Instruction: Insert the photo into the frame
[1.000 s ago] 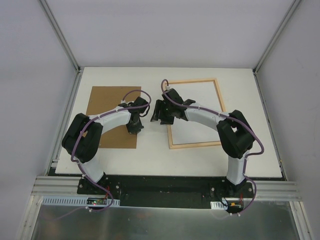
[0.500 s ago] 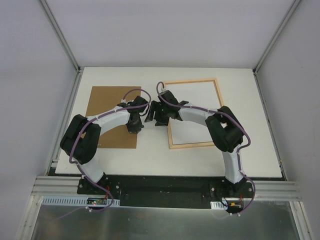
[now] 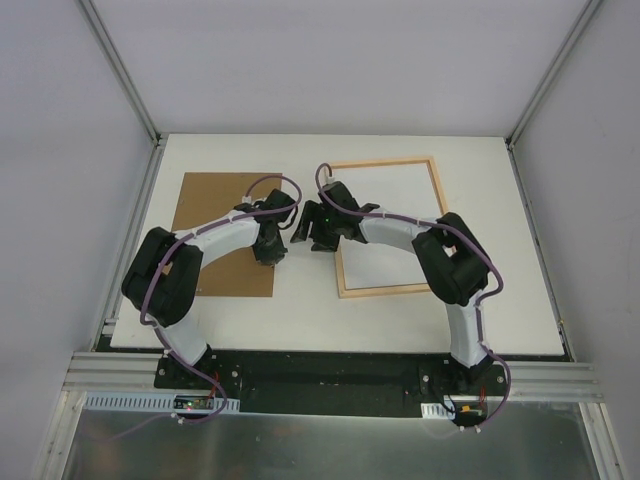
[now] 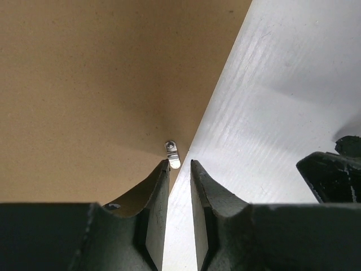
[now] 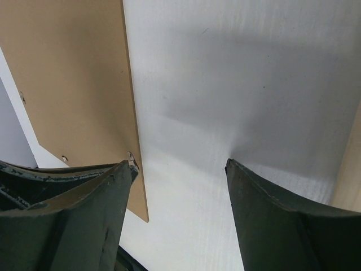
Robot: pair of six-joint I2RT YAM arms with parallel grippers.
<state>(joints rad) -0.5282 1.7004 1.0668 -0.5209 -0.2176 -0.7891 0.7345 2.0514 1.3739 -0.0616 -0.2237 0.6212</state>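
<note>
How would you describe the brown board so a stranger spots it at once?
Start at the white table. On its left half, partly under the left arm, lies the brown board. Unlike the wooden frame to its right, it is one solid sheet, not a rim around white.

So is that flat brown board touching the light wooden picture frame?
Apart. The top view shows bare white table between the brown board and the wooden frame.
</note>
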